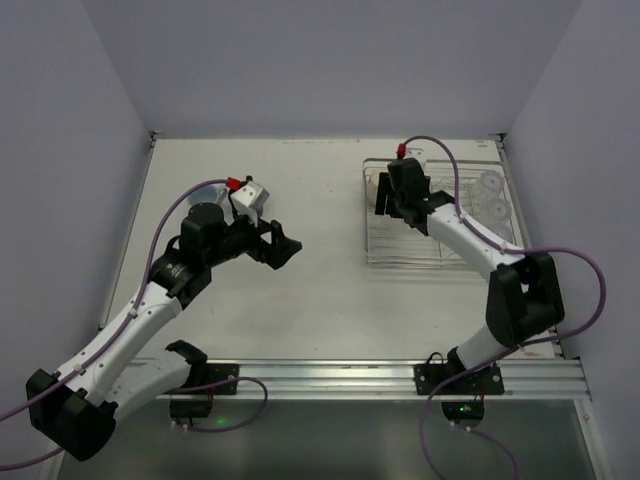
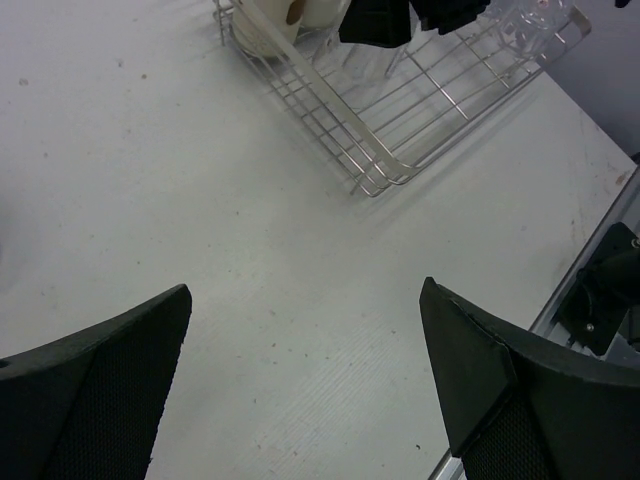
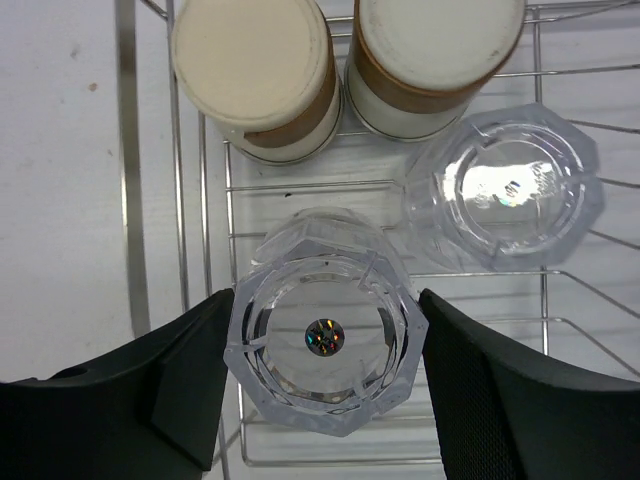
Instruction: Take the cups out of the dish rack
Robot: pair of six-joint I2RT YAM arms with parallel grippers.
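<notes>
**Q:** Right hand, state?
**Me:** My right gripper [image 3: 325, 335] is low in the rack [image 3: 128, 150], jaws closed in on a clear tumbler [image 3: 322, 390]. One finger touches each side of it. The tumbler is seen end-on, over the rack's wires.

**Q:** What crowds it?
**Me:** Wrist view: two brown cups [image 3: 255, 75] with cream tops at 11 and 1 o'clock, side by side. A second tumbler [image 3: 502, 185] sits at 2 o'clock, just beside the right finger. The rack's rim wire runs past at 9 o'clock, close to the left finger.

**Q:** Left hand?
**Me:** My left gripper [image 2: 305, 380] is spread wide with nothing in it. It hangs over bare table [image 2: 150, 180], well apart from the rack.

**Q:** Where's the rack overall?
**Me:** Top view: toward 1 o'clock from my bases, near the table's far right corner.

**Q:** Surface, room?
**Me:** The tabletop is off-white, matte, with small specks. Plain pale walls [image 1: 330, 60] stand on three sides. A metal rail [image 1: 350, 375] runs along the near edge, at 6 o'clock.
</notes>
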